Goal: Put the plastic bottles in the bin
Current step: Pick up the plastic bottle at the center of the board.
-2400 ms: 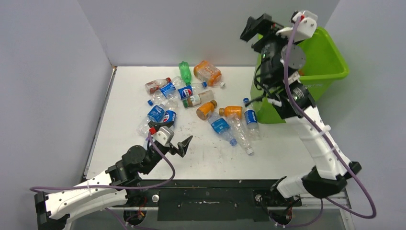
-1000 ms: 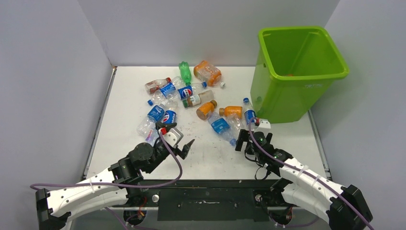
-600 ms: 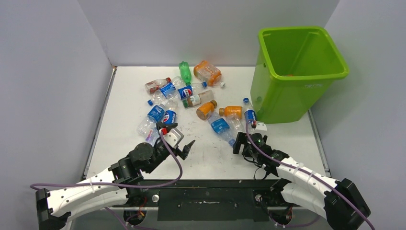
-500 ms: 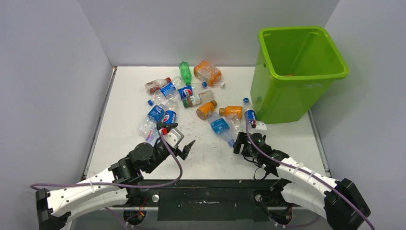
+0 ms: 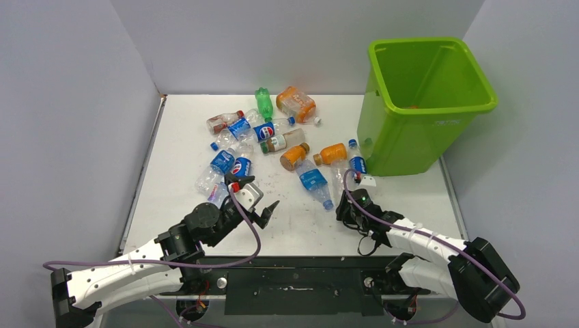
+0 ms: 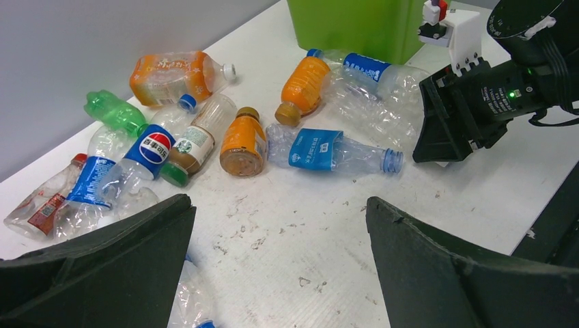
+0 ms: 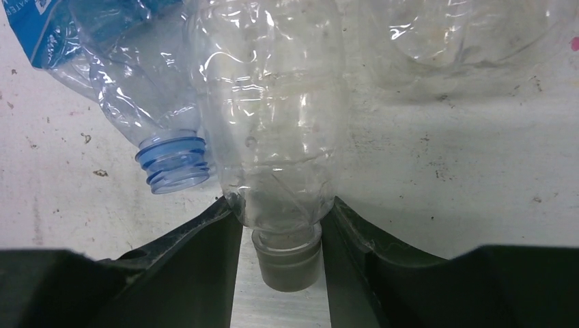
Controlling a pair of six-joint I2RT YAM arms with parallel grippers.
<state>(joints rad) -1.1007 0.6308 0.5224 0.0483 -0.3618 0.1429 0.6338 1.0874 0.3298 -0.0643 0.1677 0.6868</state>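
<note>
Right now my right pincer (image 5: pixel 346 205) sits low on the table (image 5: pixel 184 137), near the front edge. Its wrist view shows both fingers (image 7: pixel 205 246) pressed against either side of a clear bottle (image 7: pixel 273 137), just above the neck. So the grip is narrow and closed on that bottle's shoulder, with the capless neck poking back between the fingers. The clear bottle lies flat and crushed on the table, its body stretching away from the pincer.

Touching its left side is a blue-label bottle (image 7: pixel 41 27), whose open blue neck rests just beside the pincer's left finger.

My left pincer (image 6: pixel 280 212) hangs over the front left part of the table with its jaws spread wide and nothing between them. Its camera looks across the pile, and a crumpled bottle lies just under its left finger.

The bin (image 5: pixel 410 137) stands upright at the far right corner of the table, well apart from the left pincer and near the right one. A Pepsi bottle (image 5: pixel 356 164) lies close against the bin's near left side, with an orange bottle (image 5: pixel 332 153) just beside it.

The rest of the bottles (image 5: pixel 265 130) lie scattered across the middle and far part of the table, many touching one another. A green bottle (image 5: pixel 263 102) lies near the back wall, next to a larger orange one.

I cannot tell what lies inside the bin.
</note>
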